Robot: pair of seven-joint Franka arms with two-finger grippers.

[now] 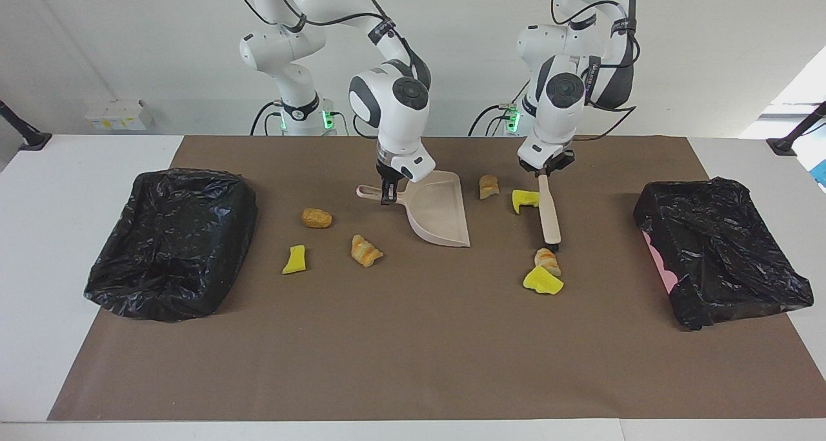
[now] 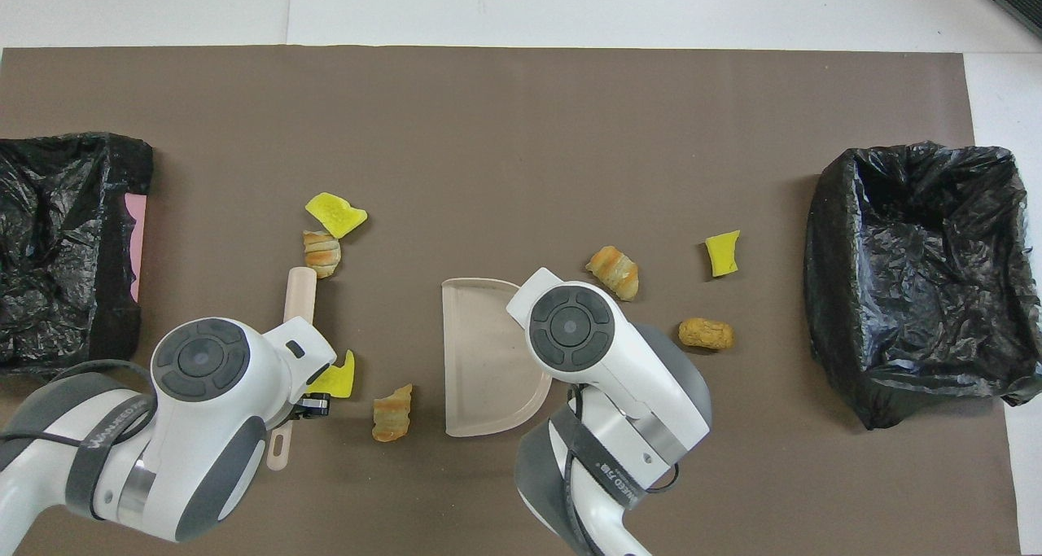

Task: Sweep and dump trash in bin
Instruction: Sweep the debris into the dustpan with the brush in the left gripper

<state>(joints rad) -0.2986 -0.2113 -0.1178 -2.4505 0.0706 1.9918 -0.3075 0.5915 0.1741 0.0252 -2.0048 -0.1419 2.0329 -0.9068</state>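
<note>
Standing by the table here. Biggest things first: two bins lined with black bags, one at the right arm's end and one at the left arm's end, sitting on a big brown mat that covers most of the white table. Plain white wall at the robots' end of the room, nothing fancy.

Next down, the beige dustpan lies mid-table, and the right gripper is clenched on its handle. The left gripper is clamped around the brush, which points away from the robots with its tip down near the mat.

Then the trash, seven lumps scattered about. Toward the right arm's end: a brown nugget, a yellow chunk and a bread piece. Between dustpan and brush: another bread piece and a yellow bit just beside the brush. Just off the brush tip, farther from the robots: a bread lump touching a yellow chunk.

My guess is these are all light and squishy, so they'll skid or roll on that smooth mat rather than drag. I wouldn't pinch them; nudging from the side with the brush into the pan mouth looks like the way, gently, or they'll hop off.
</note>
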